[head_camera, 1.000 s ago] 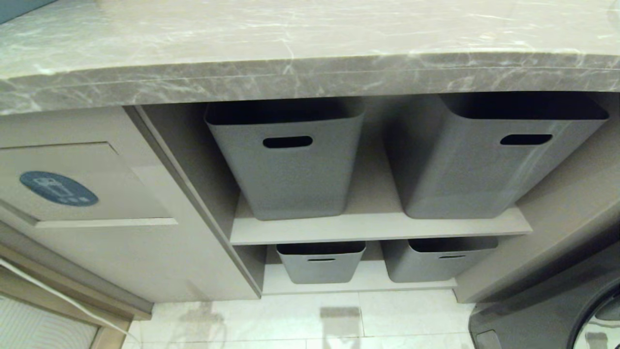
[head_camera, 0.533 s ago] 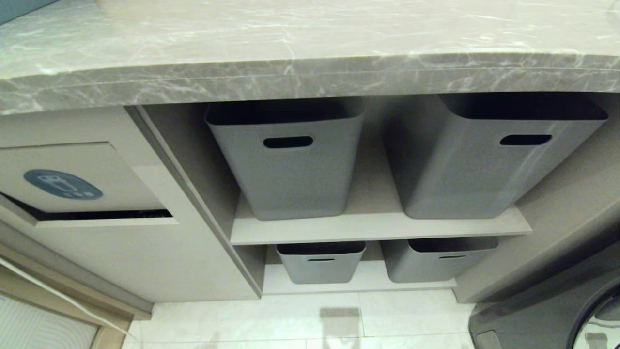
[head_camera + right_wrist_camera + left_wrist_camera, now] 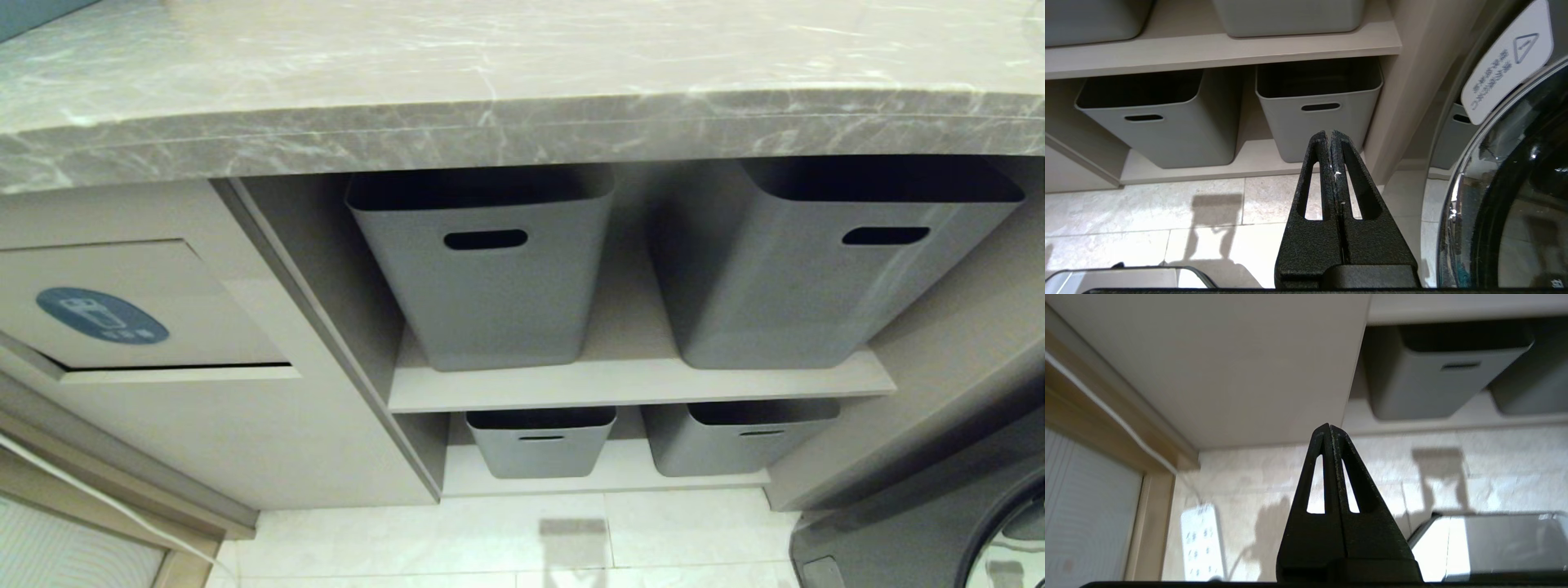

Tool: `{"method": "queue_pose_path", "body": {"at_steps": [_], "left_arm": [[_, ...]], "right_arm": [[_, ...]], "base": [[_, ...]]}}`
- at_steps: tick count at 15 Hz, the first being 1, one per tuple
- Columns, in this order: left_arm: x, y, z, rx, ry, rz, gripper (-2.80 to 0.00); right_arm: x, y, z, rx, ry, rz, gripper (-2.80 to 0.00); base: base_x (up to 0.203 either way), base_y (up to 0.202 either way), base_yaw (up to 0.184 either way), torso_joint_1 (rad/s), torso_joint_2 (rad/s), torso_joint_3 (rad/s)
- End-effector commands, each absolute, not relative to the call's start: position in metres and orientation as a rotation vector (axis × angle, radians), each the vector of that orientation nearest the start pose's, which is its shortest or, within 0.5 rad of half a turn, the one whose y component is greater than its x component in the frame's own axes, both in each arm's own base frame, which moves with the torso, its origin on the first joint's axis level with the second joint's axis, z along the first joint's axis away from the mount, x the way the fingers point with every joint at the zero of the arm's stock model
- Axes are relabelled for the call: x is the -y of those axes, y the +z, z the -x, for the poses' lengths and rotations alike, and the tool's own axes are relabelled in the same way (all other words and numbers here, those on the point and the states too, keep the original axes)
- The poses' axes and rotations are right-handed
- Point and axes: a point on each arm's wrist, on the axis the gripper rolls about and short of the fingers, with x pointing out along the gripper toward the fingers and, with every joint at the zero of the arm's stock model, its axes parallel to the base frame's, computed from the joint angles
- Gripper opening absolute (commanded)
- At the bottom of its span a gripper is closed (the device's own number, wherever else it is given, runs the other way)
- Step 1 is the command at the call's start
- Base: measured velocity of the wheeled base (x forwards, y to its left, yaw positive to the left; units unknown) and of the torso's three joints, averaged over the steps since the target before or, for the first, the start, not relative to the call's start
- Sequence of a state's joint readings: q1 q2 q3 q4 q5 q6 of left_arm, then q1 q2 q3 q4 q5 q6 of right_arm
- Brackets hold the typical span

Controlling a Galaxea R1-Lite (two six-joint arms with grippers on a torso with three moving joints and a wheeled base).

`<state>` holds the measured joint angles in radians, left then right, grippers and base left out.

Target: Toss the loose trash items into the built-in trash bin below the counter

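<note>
Wide grey marble counter (image 3: 490, 90) overhead, beige built-in trash bin (image 3: 139, 310) below it, flap almost flush with a thin dark gap along its lower edge. Grey baskets (image 3: 490, 269) on shelves beside it, pale tiled floor (image 3: 457, 539) beneath. Left gripper (image 3: 1329, 430) low near the floor, fingers pressed together, empty — plain cabinet panel (image 3: 1229, 367) just ahead. Right gripper (image 3: 1331, 136) likewise closed, empty — lower basket (image 3: 1318, 110) straight ahead, washer door (image 3: 1506, 183) beside it.

I'm in a home laundry nook. A marble counter (image 3: 522, 122) tops shelves of grey baskets (image 3: 482, 269), and at four o'clock sits a washing machine (image 3: 1506, 196).
</note>
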<state>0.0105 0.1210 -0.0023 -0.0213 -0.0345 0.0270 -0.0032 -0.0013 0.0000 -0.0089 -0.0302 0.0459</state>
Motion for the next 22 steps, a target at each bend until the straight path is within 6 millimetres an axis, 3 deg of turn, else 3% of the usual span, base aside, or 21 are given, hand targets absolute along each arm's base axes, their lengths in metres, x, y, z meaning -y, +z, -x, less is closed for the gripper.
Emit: {"method": "queue_pose_path", "body": {"at_steps": [1, 10, 22], "left_arm": [[0.0009, 0.0773, 0.0227, 0.015, -0.030, -0.023, -2.80], [0.0006, 0.0757, 0.0224, 0.002, -0.017, -0.024, -2.80], [0.0005, 0.0753, 0.0225, 0.002, -0.012, -0.043, -2.80]], "right_arm": [[0.0006, 0.0760, 0.0227, 0.008, -0.034, -0.046, -2.80], [0.0006, 0.0760, 0.0227, 0.008, -0.034, -0.046, -2.80], [0.0006, 0.0760, 0.0227, 0.008, -0.034, -0.046, -2.80]], "base": [[0.000, 0.000, 0.000, 0.000, 0.00, 0.000], [0.000, 0.000, 0.000, 0.001, 0.00, 0.015], [0.000, 0.000, 0.000, 0.003, 0.00, 0.181]]}}
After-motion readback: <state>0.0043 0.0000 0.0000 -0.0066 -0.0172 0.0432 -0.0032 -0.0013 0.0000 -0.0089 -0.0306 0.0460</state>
